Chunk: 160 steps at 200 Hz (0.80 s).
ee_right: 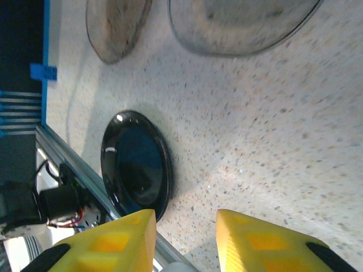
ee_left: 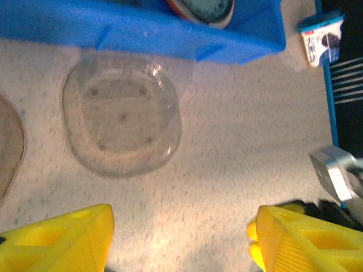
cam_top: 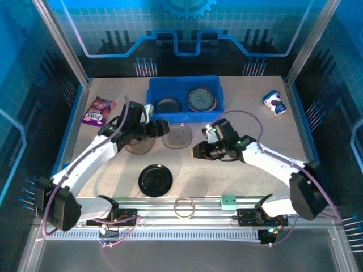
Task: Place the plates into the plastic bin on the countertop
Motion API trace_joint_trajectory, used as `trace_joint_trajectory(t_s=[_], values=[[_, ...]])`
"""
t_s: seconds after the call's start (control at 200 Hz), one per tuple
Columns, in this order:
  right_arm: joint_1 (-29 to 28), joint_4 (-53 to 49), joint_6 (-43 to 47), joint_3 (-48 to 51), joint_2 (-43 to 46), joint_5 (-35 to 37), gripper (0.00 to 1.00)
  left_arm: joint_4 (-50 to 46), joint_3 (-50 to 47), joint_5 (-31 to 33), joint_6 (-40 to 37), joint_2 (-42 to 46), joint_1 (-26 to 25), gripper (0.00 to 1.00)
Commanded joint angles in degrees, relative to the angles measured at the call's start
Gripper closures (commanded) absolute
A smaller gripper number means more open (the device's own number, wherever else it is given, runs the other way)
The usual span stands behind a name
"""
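Left claw [ee_left: 181, 241] is spread wide and empty over the countertop [ee_left: 244, 141], with the clear plate [ee_left: 122, 113] at its 11 o'clock, beside the blue bin [ee_left: 142, 34]. Right claw [ee_right: 184, 238] is parted and empty too, black plate [ee_right: 136, 164] at 10 o'clock. The bin's patterned plate [ee_left: 207, 8] is cut off up top, and the smoky plate [ee_left: 8, 147] is clipped at 9.

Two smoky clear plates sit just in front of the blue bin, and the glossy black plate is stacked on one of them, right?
No. The glossy black plate lies alone on the countertop, nearer the front rail, as the top view shows. The two smoky clear plates do sit just in front of the blue bin.
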<state>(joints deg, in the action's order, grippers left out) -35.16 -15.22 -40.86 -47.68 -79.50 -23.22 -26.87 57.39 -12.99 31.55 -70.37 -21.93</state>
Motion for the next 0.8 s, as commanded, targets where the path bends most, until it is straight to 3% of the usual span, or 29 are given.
trace_joint_trajectory(t_s=[0.0, 0.32, 0.635, 0.795], values=[[-3.2, 3.1, -0.5, -2.4, -3.7, -1.6, 0.69, -3.8, -4.6, -3.0, 0.8, 5.9, -0.4, 0.32], [-9.4, 5.6, -0.5, -8.0, -16.5, -4.0, 0.72, -6.6, -15.3, -3.5, 2.7, 15.9, -0.9, 0.32], [-12.4, 3.7, 0.5, -12.3, -25.0, -6.1, 0.61, -4.0, -20.9, -3.9, 5.0, 18.8, -0.9, 0.32], [-13.4, 1.7, 1.2, -14.3, -28.0, -7.1, 0.61, -2.3, -22.8, -3.7, 5.9, 18.6, -0.9, 0.32]])
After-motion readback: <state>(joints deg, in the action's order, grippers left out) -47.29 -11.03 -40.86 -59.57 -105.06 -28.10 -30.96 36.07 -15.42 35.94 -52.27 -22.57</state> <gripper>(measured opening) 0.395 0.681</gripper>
